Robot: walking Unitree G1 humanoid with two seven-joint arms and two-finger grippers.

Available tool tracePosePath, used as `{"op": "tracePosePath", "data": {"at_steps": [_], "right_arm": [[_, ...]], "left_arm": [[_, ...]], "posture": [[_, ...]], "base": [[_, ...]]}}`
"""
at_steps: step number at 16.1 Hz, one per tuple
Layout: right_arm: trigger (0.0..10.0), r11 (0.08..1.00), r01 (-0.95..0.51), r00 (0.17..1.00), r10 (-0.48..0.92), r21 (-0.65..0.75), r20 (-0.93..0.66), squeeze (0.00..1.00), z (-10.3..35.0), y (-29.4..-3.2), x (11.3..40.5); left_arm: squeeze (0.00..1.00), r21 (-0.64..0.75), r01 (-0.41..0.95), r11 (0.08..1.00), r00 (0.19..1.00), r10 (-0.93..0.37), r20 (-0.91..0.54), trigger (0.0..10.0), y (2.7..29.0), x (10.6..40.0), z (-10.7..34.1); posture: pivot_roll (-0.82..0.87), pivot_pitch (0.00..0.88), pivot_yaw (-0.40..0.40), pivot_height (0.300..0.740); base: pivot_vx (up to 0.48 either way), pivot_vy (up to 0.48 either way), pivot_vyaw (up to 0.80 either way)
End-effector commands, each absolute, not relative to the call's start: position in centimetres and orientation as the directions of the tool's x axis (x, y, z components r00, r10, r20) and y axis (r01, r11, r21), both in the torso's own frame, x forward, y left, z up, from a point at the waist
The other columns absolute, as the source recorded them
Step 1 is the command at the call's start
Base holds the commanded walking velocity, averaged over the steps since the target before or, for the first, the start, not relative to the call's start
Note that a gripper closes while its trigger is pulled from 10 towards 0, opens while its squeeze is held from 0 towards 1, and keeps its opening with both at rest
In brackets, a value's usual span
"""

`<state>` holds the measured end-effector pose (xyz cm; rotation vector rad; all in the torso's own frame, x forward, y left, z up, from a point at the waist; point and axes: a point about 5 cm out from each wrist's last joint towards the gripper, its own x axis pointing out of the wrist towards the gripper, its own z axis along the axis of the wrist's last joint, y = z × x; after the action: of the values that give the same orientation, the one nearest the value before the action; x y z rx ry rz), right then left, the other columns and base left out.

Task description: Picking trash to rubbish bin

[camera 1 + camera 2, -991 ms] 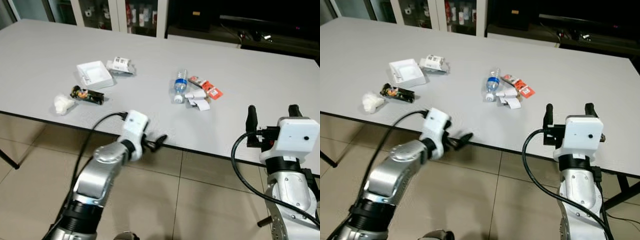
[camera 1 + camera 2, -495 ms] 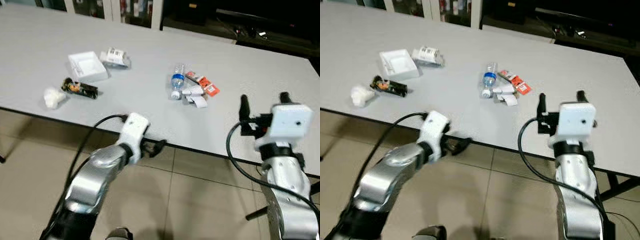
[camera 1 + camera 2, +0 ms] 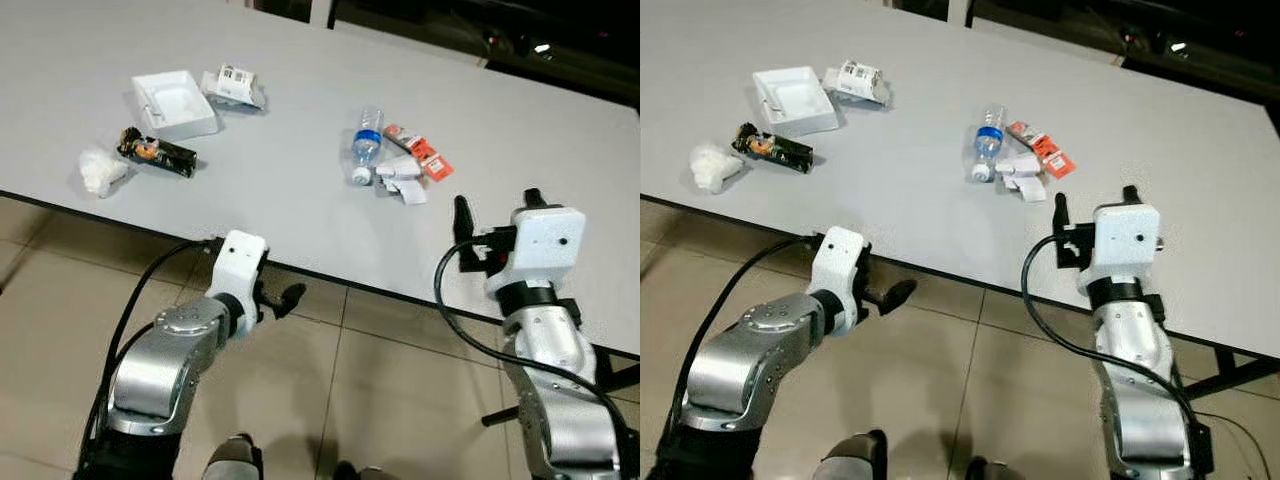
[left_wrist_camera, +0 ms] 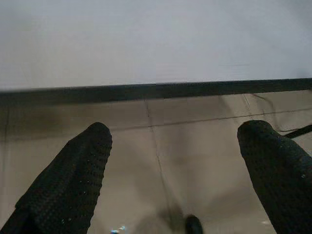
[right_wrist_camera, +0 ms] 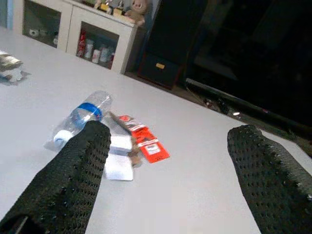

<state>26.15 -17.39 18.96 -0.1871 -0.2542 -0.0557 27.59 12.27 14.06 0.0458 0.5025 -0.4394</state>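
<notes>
Bottle (image 5: 80,117) past right hand (image 5: 165,165), fingers apart

A wide pale-grey table (image 3: 300,190) with a dark edge stands over a beige tiled floor (image 3: 380,400). On it lie a clear plastic bottle with a blue band (image 3: 366,145), an orange-red packet (image 3: 418,158), folded white paper scraps (image 3: 402,182), a white square tray (image 3: 174,102), a white labelled packet (image 3: 233,86), a dark snack wrapper (image 3: 156,153) and a crumpled white tissue (image 3: 99,172).
</notes>
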Motion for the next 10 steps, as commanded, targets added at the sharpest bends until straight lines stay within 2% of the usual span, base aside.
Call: {"op": "tracePosePath", "data": {"at_steps": [1, 4, 6, 10], "right_arm": [[10.0, 0.977, 0.138, 0.959, -0.090, -0.163, 0.270, 0.00, 19.0, -18.7, 26.1], [10.0, 0.968, 0.188, 0.950, -0.136, -0.167, 0.280, 0.00, 19.1, -19.2, 25.8], [10.0, 0.951, 0.217, 0.942, -0.146, -0.219, 0.301, 0.00, 19.3, -20.0, 24.9], [10.0, 0.914, 0.333, 0.901, -0.235, -0.231, 0.365, 0.00, 20.6, -21.3, 24.3]], "left_arm": [[0.00, -0.070, 0.445, 0.893, 0.773, -0.423, -0.473, 10.0, 11.5, 27.8, 14.4], [0.00, -0.062, 0.439, 0.897, 0.774, -0.412, -0.480, 10.0, 11.2, 28.6, 14.4], [0.00, -0.076, 0.445, 0.892, 0.756, -0.420, -0.502, 10.0, 10.8, 28.6, 14.1], [0.00, -0.081, 0.508, 0.858, 0.740, -0.482, -0.470, 10.0, 10.1, 29.5, 14.3]], "posture": [[0.35, 0.139, -0.123, 0.740], [0.33, 0.122, -0.103, 0.740], [0.31, 0.117, -0.092, 0.740], [0.25, 0.098, -0.075, 0.740]], "base": [[0.000, 0.000, 0.00], [0.000, 0.000, 0.00], [0.000, 0.000, 0.00], [0.000, 0.000, 0.00]]}}
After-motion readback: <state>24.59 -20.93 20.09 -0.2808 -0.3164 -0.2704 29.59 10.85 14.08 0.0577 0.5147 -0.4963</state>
